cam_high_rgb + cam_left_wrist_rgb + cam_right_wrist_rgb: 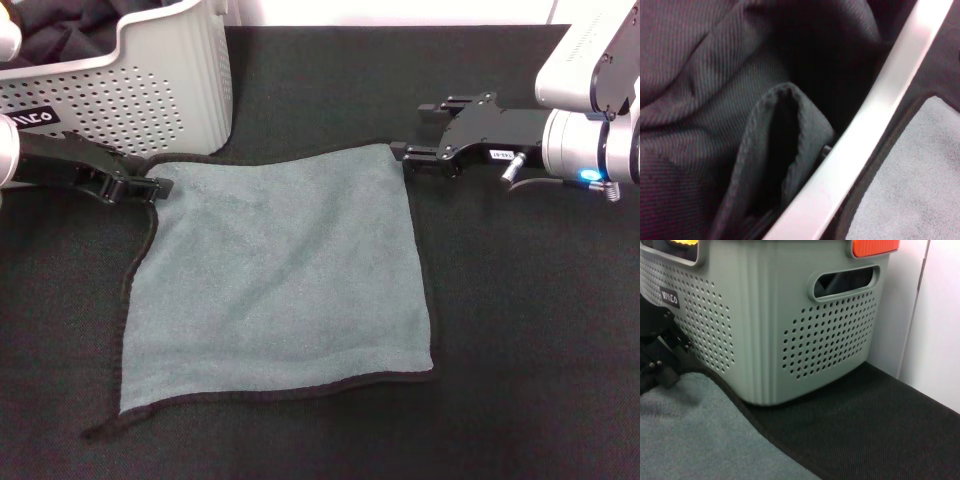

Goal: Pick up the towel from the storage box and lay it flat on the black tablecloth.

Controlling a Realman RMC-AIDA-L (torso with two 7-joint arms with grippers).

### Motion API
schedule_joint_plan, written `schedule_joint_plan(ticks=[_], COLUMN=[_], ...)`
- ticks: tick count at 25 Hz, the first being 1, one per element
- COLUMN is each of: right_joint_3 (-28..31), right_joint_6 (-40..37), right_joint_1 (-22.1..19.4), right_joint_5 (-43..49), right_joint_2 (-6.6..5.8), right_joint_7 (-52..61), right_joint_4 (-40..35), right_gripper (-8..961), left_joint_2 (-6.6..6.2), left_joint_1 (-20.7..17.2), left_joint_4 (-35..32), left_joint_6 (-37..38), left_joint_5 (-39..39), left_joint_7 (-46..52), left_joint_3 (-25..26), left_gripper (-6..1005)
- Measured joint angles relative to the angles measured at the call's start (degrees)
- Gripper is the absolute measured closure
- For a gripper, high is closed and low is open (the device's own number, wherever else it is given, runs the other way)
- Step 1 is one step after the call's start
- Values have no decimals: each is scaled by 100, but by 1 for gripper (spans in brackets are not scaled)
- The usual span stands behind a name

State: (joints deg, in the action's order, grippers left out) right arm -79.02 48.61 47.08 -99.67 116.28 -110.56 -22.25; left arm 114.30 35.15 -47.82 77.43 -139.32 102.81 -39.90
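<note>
Here the left end effector (150, 187) and right end effector (412, 160) each sit at a towel (280, 280) corner, fingers opening.

towel (280, 280) on black tablecloth (530, 330), storage box (150, 90) behind its left corner

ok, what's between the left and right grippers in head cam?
Only the towel. Its far edge spans from the left gripper at one corner to the right gripper at the other, lying on the black tablecloth. Head view shows it.
</note>
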Motion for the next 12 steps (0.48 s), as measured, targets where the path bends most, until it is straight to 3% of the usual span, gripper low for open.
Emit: schedule_joint_plan(ticks=[4, 12], right_joint_3=[-1, 2], right_joint_6=[53, 799], right_joint_1=[-98, -587], right_joint_5=[-1, -8], right_joint_2=[0, -37], right_joint_7=[31, 112], right_joint_4=[-73, -602], right_gripper=[370, 319], left_joint_2=[-10, 12], left_joint_1=[-30, -750], left_joint_4=[-41, -1066], left_joint_6=[6, 809], left_joint_5=[22, 1074], left_joint_7=[0, -174], left_joint_3=[0, -7], left_gripper=[469, 469])
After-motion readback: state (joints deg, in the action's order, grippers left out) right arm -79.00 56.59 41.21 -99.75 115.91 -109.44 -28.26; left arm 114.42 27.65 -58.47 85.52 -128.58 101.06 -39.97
